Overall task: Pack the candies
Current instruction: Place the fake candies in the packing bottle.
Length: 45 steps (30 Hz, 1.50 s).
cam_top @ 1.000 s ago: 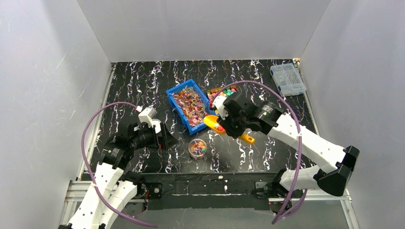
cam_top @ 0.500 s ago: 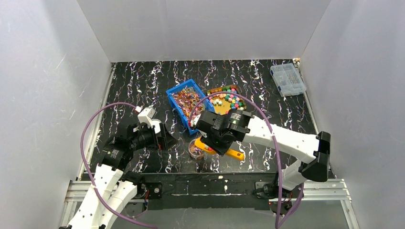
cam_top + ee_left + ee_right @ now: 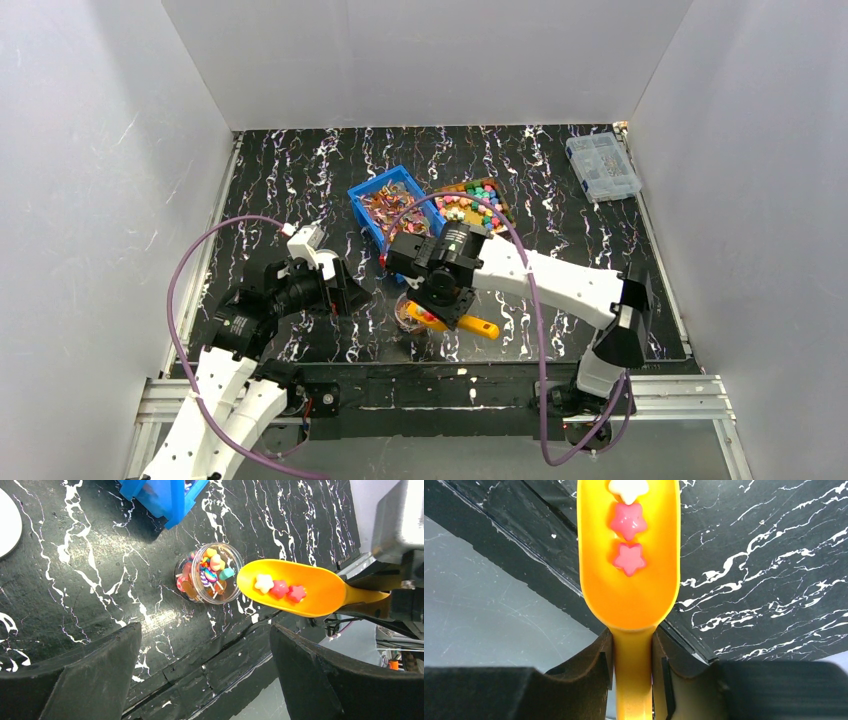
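Note:
Mixed bright candies fill a brown tray (image 3: 470,205) at the back. My right gripper (image 3: 633,667) is shut on the handle of a yellow scoop (image 3: 629,590), held level. In the scoop lie three star-shaped candies (image 3: 279,588), one white and two pink. The scoop's tip sits just right of the rim of a small clear jar (image 3: 210,573) that holds mixed sweets. My left gripper (image 3: 205,635) is open and holds nothing, hovering near the table's front edge with the jar to its right. In the top view it (image 3: 345,295) is left of the jar.
A blue bin (image 3: 385,205) of foil-wrapped sweets stands behind the jar, beside the tray. A clear lidded box (image 3: 601,165) sits at the back right. A white round object (image 3: 6,524) lies at the left edge of the left wrist view.
My right arm has swung from over the candy tray toward the near left, carrying the scoop down beside the jar. The left arm has not moved.

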Tool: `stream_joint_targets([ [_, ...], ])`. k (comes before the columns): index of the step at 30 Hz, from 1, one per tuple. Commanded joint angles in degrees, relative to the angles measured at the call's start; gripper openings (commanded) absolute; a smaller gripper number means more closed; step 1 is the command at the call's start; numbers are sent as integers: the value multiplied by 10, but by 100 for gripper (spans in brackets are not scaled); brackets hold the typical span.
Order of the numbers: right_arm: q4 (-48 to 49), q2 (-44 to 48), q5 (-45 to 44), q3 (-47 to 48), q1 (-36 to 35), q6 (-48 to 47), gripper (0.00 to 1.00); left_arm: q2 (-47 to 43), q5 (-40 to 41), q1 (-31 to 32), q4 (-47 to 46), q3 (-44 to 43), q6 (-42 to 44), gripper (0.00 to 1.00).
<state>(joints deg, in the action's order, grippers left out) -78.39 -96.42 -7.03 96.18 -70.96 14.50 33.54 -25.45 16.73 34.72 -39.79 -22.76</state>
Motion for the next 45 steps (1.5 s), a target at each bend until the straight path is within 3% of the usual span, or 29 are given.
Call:
stream_joint_targets([
  [1, -30, -21, 18, 40, -3, 8, 1, -6, -1, 3, -4, 7, 3, 99],
  [26, -30, -58, 41, 42, 35, 3, 1, -7, -16, 3, -12, 10, 2, 99],
  [36, 1, -11, 27, 3, 30, -26, 1, 20, -56, 9, -2, -6, -5, 99],
  [45, 94, 73, 34, -80, 24, -51, 1, 54, -90, 9, 8, -34, -33, 99],
])
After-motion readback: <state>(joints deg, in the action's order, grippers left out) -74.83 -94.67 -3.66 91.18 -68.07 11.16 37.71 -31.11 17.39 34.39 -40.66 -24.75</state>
